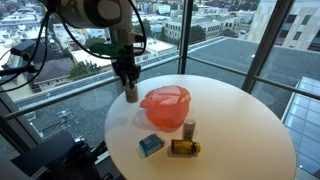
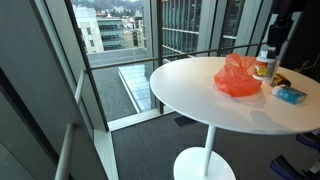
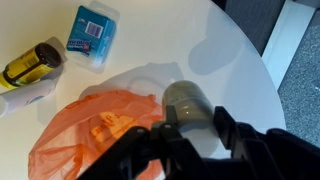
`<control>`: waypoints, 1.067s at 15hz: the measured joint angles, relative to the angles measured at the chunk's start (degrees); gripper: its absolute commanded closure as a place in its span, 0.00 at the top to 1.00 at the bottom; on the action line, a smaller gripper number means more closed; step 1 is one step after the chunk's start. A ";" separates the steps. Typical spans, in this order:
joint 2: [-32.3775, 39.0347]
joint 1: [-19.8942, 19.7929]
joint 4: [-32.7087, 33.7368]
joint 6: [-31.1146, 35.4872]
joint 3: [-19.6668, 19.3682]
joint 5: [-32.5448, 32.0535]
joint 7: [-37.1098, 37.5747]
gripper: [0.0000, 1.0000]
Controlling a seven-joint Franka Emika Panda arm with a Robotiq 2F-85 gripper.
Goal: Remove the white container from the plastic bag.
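My gripper (image 1: 128, 84) is shut on the white container (image 3: 190, 108), a pale cylinder with a greyish end, gripped on both sides by the fingers (image 3: 192, 132). In an exterior view the container (image 1: 130, 95) hangs well above the table, to the left of the orange plastic bag (image 1: 165, 107) and outside it. The bag (image 3: 95, 135) lies crumpled and open on the round white table and shows in both exterior views (image 2: 238, 78). In the other exterior view the gripper (image 2: 276, 48) is to the right of the bag.
A blue box (image 1: 150, 146), a yellow-brown bottle lying on its side (image 1: 184, 148) and a small upright bottle (image 1: 188, 128) stand near the bag. The white table's (image 1: 240, 120) edge is close to the gripper. Glass walls surround the table.
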 measured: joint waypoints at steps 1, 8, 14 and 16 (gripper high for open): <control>0.19 0.02 0.00 0.20 0.18 0.00 0.02 0.18; 2.73 0.94 0.01 6.14 1.97 0.08 0.06 0.18; 7.56 1.21 0.01 13.90 2.16 2.11 0.04 0.18; 9.40 1.27 0.01 16.22 2.18 3.65 -0.01 0.18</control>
